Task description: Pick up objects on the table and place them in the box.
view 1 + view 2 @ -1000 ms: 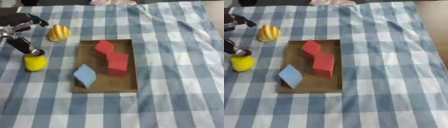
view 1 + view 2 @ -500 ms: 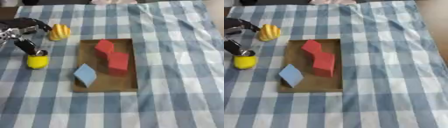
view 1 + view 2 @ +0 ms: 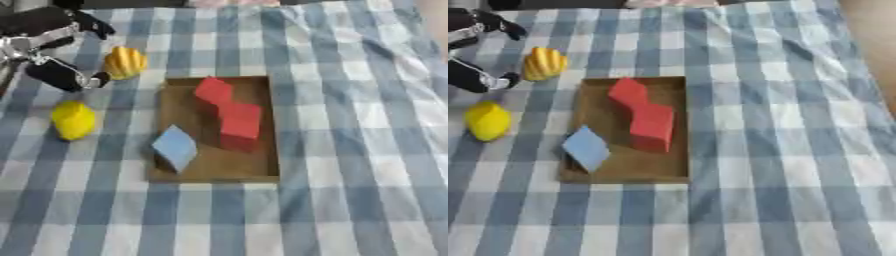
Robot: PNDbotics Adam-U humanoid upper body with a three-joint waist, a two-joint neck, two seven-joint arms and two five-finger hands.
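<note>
left eye view: left hand [image 3: 54,47] spread, holding nothing, just beside golden ridged bread roll; lemon [image 3: 73,120] on surface left of box [image 3: 265,125]. right eye view: same layout; best to curl round the roll's middle before lifting.

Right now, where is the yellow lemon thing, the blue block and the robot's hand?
yellow lemon [image 3: 73,120], left eye view, middle of its skin.
blue block [image 3: 176,148], left eye view, its top face.
left hand [image 3: 48,37], left eye view, on the palm.
</note>
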